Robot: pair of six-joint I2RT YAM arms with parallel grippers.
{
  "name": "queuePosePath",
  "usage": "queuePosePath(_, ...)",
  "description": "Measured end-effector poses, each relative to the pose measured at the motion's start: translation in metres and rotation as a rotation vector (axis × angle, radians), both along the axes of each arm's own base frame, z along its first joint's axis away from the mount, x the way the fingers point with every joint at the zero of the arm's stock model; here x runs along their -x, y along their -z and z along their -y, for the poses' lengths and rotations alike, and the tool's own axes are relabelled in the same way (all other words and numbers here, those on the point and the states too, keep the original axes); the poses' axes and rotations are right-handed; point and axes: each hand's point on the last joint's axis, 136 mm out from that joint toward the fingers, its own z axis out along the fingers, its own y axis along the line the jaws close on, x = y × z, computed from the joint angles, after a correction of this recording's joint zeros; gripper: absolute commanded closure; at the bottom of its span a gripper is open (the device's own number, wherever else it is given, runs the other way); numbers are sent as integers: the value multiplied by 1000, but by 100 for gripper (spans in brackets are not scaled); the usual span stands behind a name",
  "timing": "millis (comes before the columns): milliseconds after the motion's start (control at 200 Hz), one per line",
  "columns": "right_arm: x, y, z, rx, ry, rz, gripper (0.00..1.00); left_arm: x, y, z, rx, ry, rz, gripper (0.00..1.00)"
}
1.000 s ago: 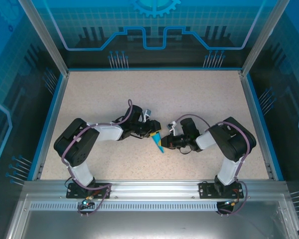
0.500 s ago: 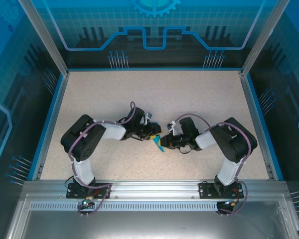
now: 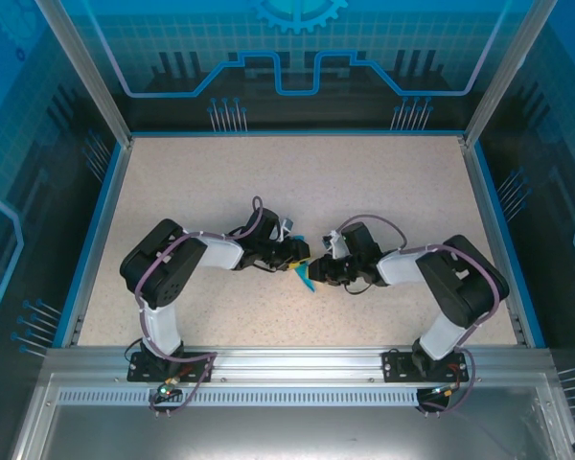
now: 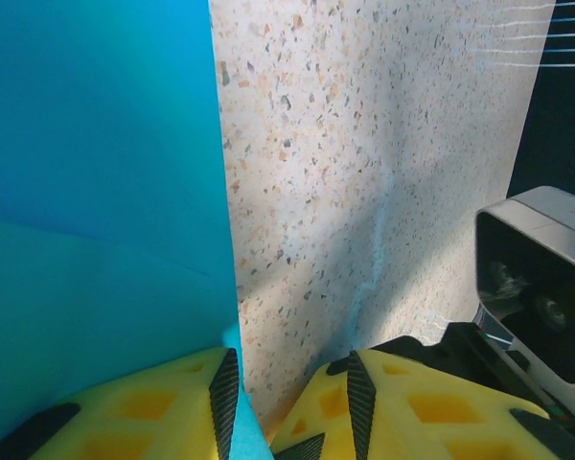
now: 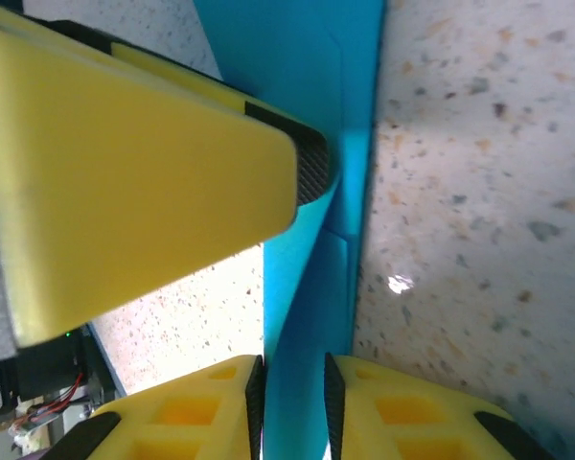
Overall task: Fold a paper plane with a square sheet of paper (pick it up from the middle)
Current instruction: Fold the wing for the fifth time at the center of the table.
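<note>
Sharpening the fold is, as I judge it, the step you are in, and doing it well means not letting the two claws fight over the sheet of paper [image 5: 311,105]. Your right claw [image 5: 294,374] has the folded blue sheet between its pads [image 5: 182,412]. The paper fills the narrow gap from one pad to the other, but the claw is opening, so don't read it as a grip on the sheet. Your left claw [image 4: 287,374], just to the far left of the right claw and nearly touching it, stands partly open: speckled counter [image 4: 383,192] shows between its two fingers, and the sheet's straight edge runs down beside the inner face of only one of them, so it holds nothing. Let one claw anchor the sheet while the other works. Line the free fingers up square to the crease before you close, take the paper near the fold rather than at a loose edge, and go slowly, because thin paper will probably buckle or tear if both claws pull on it. From above, the sheet sits right at the right claw's fingertips as a slim sliver. Its long axis runs across the line joining the claws, from the far side of the right claw to its near side, leaning a little, and the narrower end seems to point to the near side. Whether it lies flat or stands on its fold I cannot tell.
</note>
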Motion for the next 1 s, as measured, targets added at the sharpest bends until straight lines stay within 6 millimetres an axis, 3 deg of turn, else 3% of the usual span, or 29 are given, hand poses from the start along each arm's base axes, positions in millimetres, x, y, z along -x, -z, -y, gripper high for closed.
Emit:
queuePosePath(165, 1, -3, 6, 40, 7, 7, 79, 0, 0, 0, 0, 2, 3, 60)
queuePosePath(480, 12, 0, 0, 83, -38, -5, 76, 0, 0, 0, 0, 4, 3, 61)
queuePosePath(765, 15, -1, -1, 109, -63, -13, 88, 1, 0, 0, 1, 7, 4, 60)
queuePosePath(1000, 24, 8, -2, 139, -87, -34, 90, 1, 0, 1, -1, 7, 0, 60)
